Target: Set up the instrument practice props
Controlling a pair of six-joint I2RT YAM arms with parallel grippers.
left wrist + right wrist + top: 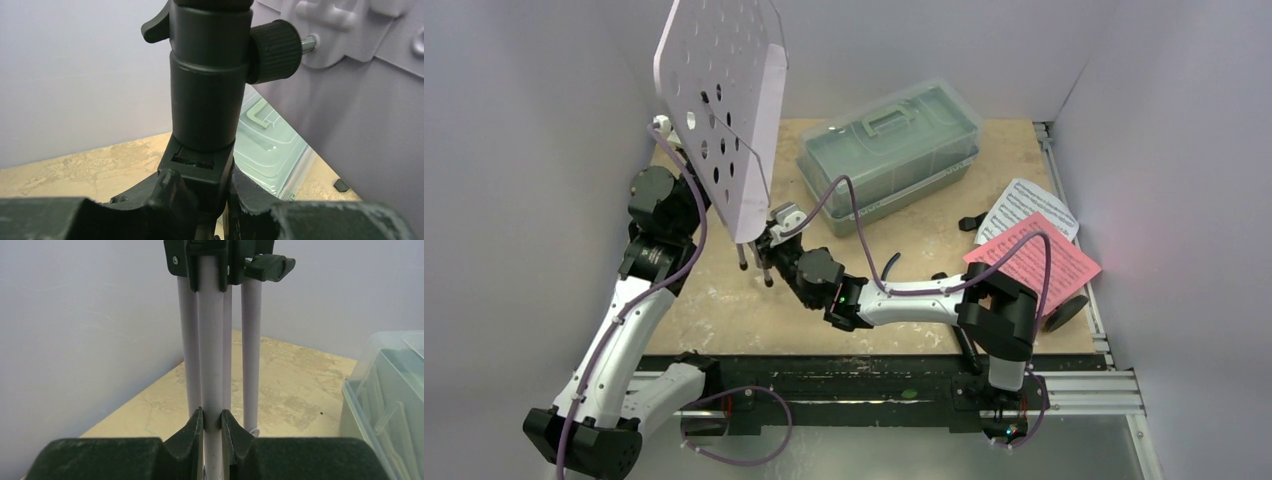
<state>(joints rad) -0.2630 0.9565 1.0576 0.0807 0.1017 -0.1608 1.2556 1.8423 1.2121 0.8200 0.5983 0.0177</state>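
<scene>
The pale lilac perforated music stand [724, 110] is held upright above the table's left side, its tripod legs [754, 258] folded together. My left gripper [696, 200], partly hidden behind the stand's desk, is shut on the stand's black collar [200, 165] under the clamp knob; it also shows in the left wrist view [205, 192]. My right gripper [771, 243] is shut on one lilac tube [212, 365] low down, as the right wrist view [212, 422] shows. The pink sheet [1034, 262] overlaps the white sheet [1029, 208] at the right. A black round base [1064, 312] peeks from under the pink sheet. The microphone is not identifiable.
The translucent green lidded toolbox [889, 150] stands at the back centre, just right of the stand; it also shows in the left wrist view [270, 145] and the right wrist view [385, 405]. A small black piece [969, 222] lies by the sheets. White walls close in left, back and right.
</scene>
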